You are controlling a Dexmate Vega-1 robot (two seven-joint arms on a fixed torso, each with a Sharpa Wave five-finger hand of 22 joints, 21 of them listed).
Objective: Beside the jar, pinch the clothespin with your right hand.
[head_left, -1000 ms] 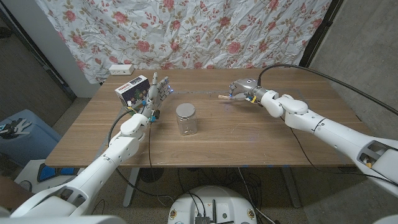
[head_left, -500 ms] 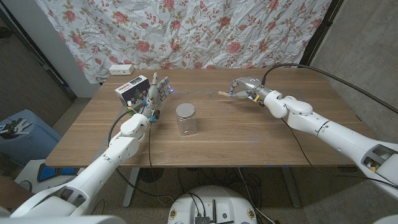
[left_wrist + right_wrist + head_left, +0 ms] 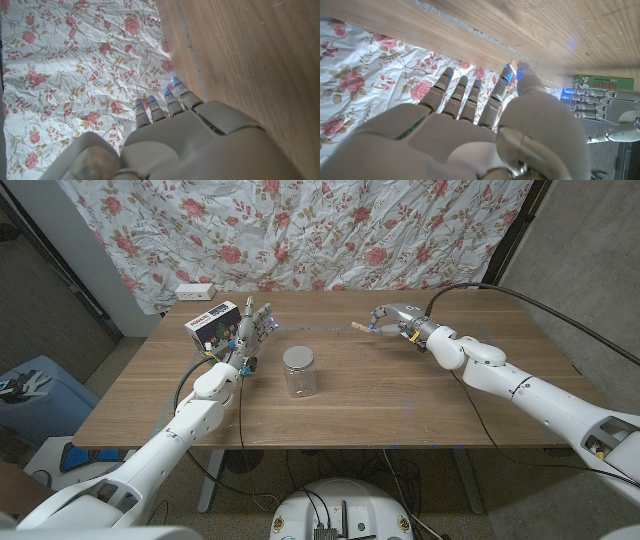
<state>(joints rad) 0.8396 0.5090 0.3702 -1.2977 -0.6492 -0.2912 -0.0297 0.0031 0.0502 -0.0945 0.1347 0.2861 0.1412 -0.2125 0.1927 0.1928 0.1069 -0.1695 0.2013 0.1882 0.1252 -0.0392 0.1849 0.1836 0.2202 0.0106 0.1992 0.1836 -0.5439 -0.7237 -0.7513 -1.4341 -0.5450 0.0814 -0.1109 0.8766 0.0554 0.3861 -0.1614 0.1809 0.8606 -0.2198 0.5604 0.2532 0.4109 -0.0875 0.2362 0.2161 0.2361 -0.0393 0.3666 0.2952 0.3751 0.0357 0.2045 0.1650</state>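
Note:
The clear glass jar (image 3: 299,371) with a grey lid stands upright at the table's middle. Well to its right and farther back, my right hand (image 3: 396,320) pinches the small wooden clothespin (image 3: 361,329), which sticks out from the fingertips toward the jar, a hand's width above the wood. In the right wrist view the right hand (image 3: 470,130) has its thumb tip against a fingertip near the table's far edge; the clothespin is hidden there. My left hand (image 3: 251,330) stands upright left of the jar, fingers spread and holding nothing; its back (image 3: 200,135) faces the camera in the left wrist view.
A printed box (image 3: 212,323) lies just left of my left hand, also seen as a green box (image 3: 603,81). A white power strip (image 3: 194,291) sits at the back left corner. A floral cloth (image 3: 300,230) hangs behind the wooden table (image 3: 400,400).
My right hand has risen slightly with the clothespin in its fingertips. The left hand and the jar have not moved.

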